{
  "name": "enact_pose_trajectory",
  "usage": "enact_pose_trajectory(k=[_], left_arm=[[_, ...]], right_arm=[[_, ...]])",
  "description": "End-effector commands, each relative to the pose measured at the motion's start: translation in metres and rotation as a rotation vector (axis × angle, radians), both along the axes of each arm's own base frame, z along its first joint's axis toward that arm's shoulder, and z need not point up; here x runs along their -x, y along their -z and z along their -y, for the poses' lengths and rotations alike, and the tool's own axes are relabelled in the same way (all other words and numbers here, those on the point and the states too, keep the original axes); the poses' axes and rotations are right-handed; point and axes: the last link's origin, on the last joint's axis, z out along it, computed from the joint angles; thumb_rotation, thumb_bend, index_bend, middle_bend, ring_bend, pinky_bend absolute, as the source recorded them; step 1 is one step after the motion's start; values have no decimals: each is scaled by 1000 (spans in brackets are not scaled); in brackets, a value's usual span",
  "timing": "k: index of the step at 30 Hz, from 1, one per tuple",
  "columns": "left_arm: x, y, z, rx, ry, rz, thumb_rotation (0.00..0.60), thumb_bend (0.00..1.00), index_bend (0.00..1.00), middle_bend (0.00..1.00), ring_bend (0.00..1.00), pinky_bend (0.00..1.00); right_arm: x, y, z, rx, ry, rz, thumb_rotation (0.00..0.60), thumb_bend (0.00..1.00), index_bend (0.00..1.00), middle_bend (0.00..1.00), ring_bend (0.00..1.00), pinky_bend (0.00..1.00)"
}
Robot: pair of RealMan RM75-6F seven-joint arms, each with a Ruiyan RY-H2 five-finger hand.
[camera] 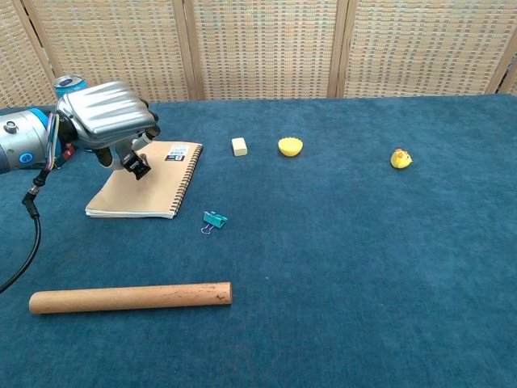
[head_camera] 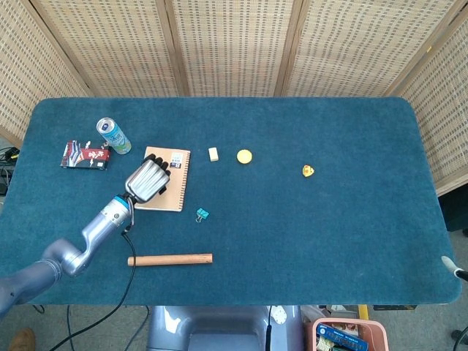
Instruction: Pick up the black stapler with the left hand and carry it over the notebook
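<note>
My left hand [head_camera: 148, 179] [camera: 109, 113] hangs over the tan spiral notebook [head_camera: 179, 184] [camera: 141, 194] at the table's left. It grips the black stapler [camera: 136, 166], which pokes out below the fingers, just above the notebook's upper part. In the head view the hand covers the stapler and the middle of the notebook. At the lower right edge of the head view only a white-tipped black finger [head_camera: 453, 268] of my right hand shows.
A soda can [head_camera: 113, 135] [camera: 69, 82] and a red-black packet [head_camera: 85, 155] lie left of the notebook. A teal binder clip [head_camera: 202, 214], a wooden rod [head_camera: 170, 259], a pale eraser [head_camera: 213, 154], a yellow cup [head_camera: 244, 156] and a yellow duck [head_camera: 308, 171] dot the blue cloth.
</note>
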Motion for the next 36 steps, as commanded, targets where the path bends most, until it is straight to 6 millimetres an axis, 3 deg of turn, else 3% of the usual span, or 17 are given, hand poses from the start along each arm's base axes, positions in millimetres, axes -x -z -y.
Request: enact_pose_trajectory(k=[1, 2, 4, 6, 10, 14, 17, 20, 25, 30, 36], left_arm=[[3, 8, -1, 20, -1, -16, 600, 86, 415, 199, 273, 274], [5, 8, -1, 24, -7, -21, 600, 25, 251, 91, 168, 199], [8, 8, 0, 41, -29, -15, 600, 0, 68, 5, 43, 115], [9, 6, 1, 48, -32, -7, 600, 0, 6, 0, 3, 77], [12, -7, 5, 52, -34, 49, 600, 0, 0, 0, 0, 22], [15, -40, 24, 64, -59, 282, 600, 0, 0, 0, 0, 1], [32, -84, 60, 74, -133, 541, 600, 0, 0, 0, 0, 0], [48, -103, 82, 68, -230, 634, 600, 0, 0, 0, 0, 0], [89, -140, 145, -44, -469, 787, 600, 0, 0, 0, 0, 0], [105, -156, 189, -150, -593, 845, 600, 0, 0, 0, 0, 0], [108, -166, 221, -182, -610, 887, 600, 0, 0, 0, 0, 0]], right_arm=[[0, 0, 0, 2, 3, 0, 600, 0, 0, 0, 0, 0], [1, 0, 0, 1, 4, 0, 600, 0, 0, 0, 0, 0], [1, 0, 0, -3, 5, 0, 600, 0, 0, 0, 0, 0], [1, 1, 1, -5, 6, -1, 600, 0, 0, 0, 0, 0], [-1, 1, 0, -6, -1, 0, 600, 0, 0, 0, 0, 0], [-3, -2, -3, -3, -12, 10, 600, 0, 0, 0, 0, 0], [-7, -5, -6, 6, -32, 11, 600, 0, 0, 0, 0, 0], [-8, -5, -8, 7, -41, 13, 600, 0, 0, 0, 0, 0], [-7, -6, -8, 6, -43, 11, 600, 0, 0, 0, 0, 0], [-6, -7, -8, 6, -45, 8, 600, 0, 0, 0, 0, 0], [-6, -9, -12, 6, -56, 14, 600, 0, 0, 0, 0, 0]])
